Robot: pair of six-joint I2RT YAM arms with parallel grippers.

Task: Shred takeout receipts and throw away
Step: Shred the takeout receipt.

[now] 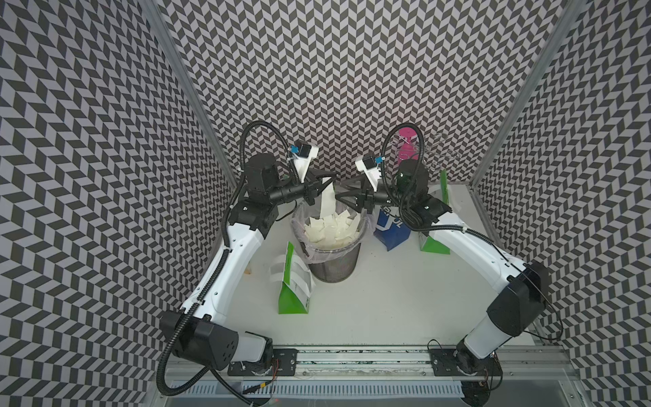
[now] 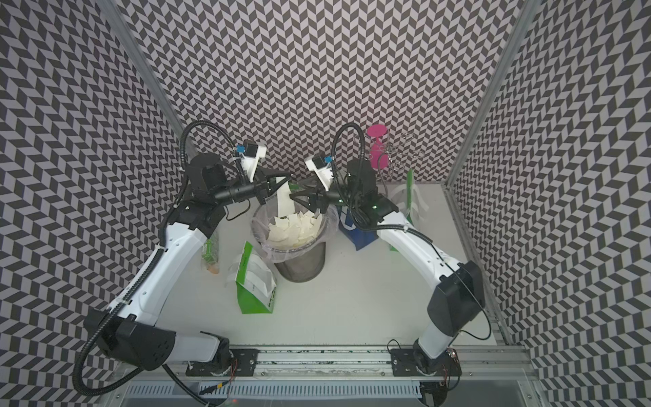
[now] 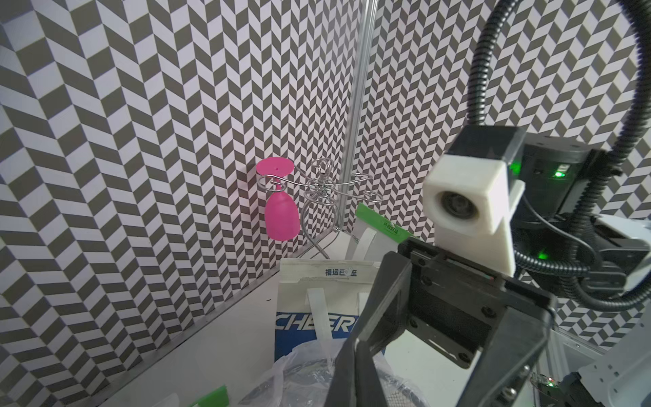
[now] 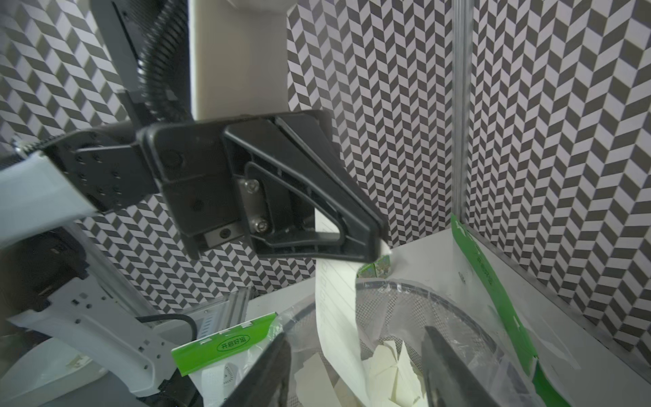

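A long white takeout receipt [image 1: 327,202] [image 2: 283,202] hangs from my left gripper [image 1: 333,178] [image 2: 289,179], which is shut on its top end. The strip's lower end dips into the mesh bin [image 1: 334,269] [image 2: 299,264], which is lined with clear plastic. Several torn white scraps [image 1: 334,227] [image 2: 292,227] lie inside. My right gripper [image 1: 339,192] [image 2: 292,193] faces the left one over the bin, open, its fingers right next to the strip. In the right wrist view the receipt [image 4: 334,299] hangs beyond my open right gripper [image 4: 356,334].
A green-and-white bag [image 1: 292,282] stands left of the bin. A blue-and-white bag [image 1: 391,232] and another green bag [image 1: 435,243] stand to its right, under my right arm. At the back right a pink goblet [image 1: 407,141] hangs on a wire rack [image 1: 436,151].
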